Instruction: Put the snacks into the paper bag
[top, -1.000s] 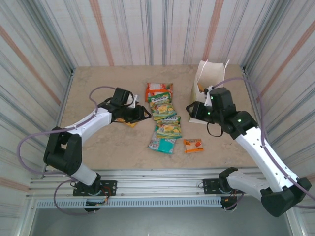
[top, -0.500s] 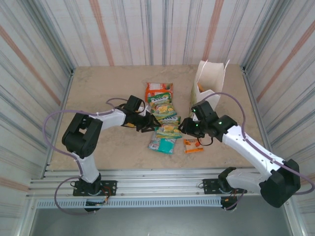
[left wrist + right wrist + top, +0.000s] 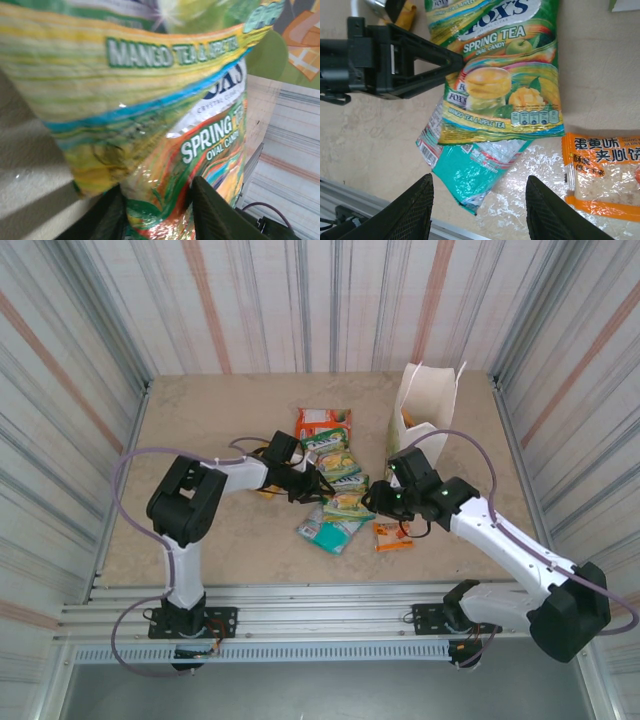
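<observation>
Several foil snacks lie in a row mid-table: an orange-red packet, two green-yellow packets, a teal packet and a small orange packet. My left gripper reaches in from the left. Its fingers are closing on the nearest green-yellow Spring Tea packet at its left edge. My right gripper hangs open above the same packet, beside the orange packet. The white paper bag stands upright at the back right.
A yellow packet lies partly under the left arm. Striped walls close in the table on three sides. The aluminium rail runs along the near edge. Bare tabletop spreads to the left and back.
The left gripper slid right from the yellow packet into the row and began closing on the Spring Tea packet, nudging it and the teal one. The right gripper came down from the bag.
</observation>
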